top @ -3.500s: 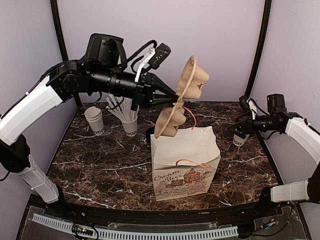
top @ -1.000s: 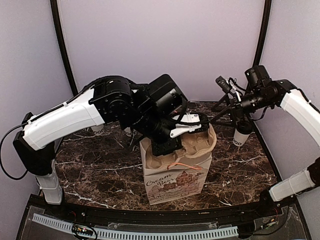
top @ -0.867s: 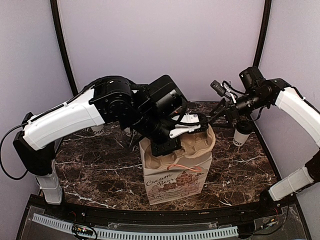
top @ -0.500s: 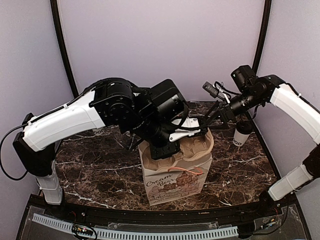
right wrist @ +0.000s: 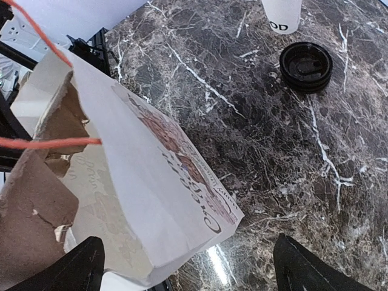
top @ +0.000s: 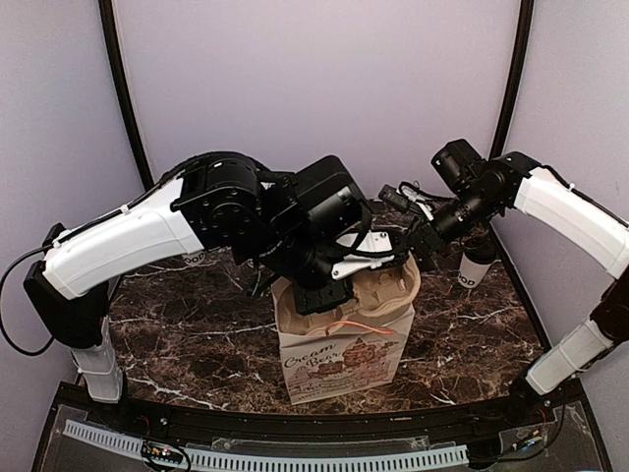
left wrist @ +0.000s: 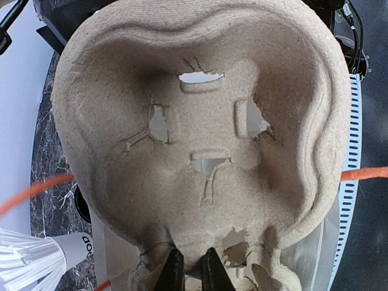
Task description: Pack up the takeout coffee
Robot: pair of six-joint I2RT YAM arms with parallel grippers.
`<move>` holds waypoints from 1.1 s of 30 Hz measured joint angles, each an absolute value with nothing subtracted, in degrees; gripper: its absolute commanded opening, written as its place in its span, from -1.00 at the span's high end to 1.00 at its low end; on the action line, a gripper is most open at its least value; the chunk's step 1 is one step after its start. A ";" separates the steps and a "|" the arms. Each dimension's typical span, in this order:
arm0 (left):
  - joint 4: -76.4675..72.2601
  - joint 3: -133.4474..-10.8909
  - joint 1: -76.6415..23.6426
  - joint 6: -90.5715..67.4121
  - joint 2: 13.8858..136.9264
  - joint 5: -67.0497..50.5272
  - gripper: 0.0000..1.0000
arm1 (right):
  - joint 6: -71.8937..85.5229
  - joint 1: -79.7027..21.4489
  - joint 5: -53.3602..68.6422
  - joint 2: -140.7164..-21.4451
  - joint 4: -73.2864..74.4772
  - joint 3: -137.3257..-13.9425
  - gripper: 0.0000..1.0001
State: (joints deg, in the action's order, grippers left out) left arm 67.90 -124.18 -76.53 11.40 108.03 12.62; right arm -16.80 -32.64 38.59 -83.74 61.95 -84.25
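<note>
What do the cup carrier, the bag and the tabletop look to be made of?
The cup carrier: moulded paper pulp, matte tan, fibrous with ragged torn slots. The bag: thin white paper, matte, creased and printed. The tabletop: dark white-veined marble or a lookalike laminate, glossy, given the glare.

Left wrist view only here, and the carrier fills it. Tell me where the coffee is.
Observer: The coffee stands on the table to the right of the bag, its top hidden behind the right arm.
Operator: Report the right gripper.
Observer: The right gripper is open and empty, near the bag's top right edge.
Operator: Give me the carrier's depth.
Observer: The carrier is partly in the bag, with its top above the rim.
</note>
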 measured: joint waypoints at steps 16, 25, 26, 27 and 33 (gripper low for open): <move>70.50 -122.83 -76.75 7.88 108.03 14.09 1.00 | -18.72 -32.86 33.15 -83.90 65.67 -86.96 -0.97; 70.61 -122.41 -76.75 7.57 108.01 15.46 1.00 | -21.93 -32.86 33.30 -83.46 67.96 -87.13 -0.97; 70.59 -122.32 -76.75 7.55 108.01 15.49 1.00 | -22.52 -32.86 33.36 -83.35 68.49 -87.42 -0.97; 70.59 -122.10 -76.75 7.53 108.01 15.49 1.00 | -23.09 -32.86 33.41 -83.22 68.82 -87.59 -0.97; 71.22 -120.16 -76.75 7.68 107.98 15.53 1.00 | -26.50 -32.88 33.08 -81.41 71.31 -88.71 -0.97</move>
